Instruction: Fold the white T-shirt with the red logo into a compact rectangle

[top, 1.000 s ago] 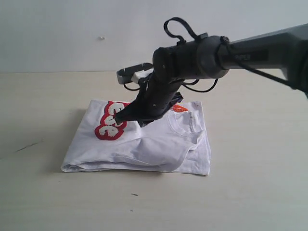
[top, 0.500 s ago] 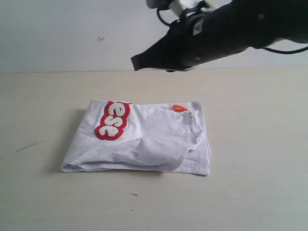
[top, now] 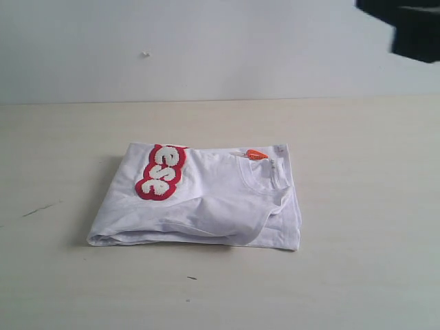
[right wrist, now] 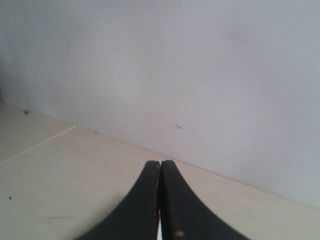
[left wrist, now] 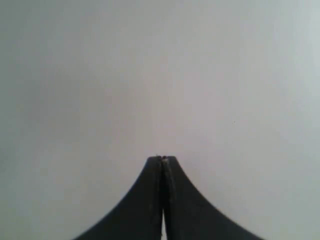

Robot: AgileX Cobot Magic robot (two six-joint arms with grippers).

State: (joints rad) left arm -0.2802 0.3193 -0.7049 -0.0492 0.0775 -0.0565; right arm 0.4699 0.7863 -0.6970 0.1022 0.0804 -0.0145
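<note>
Exterior view: folded white T-shirt [top: 213, 206] lies on table [top: 364, 268].

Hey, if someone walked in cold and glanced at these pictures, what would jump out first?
The folded white cotton T-shirt lies as a rough rectangle in the middle of the pale table, its fuzzy red logo patch with white letters at the far left corner and a small orange neck tag at its far edge. The black left gripper and right gripper are shut and empty.
</note>
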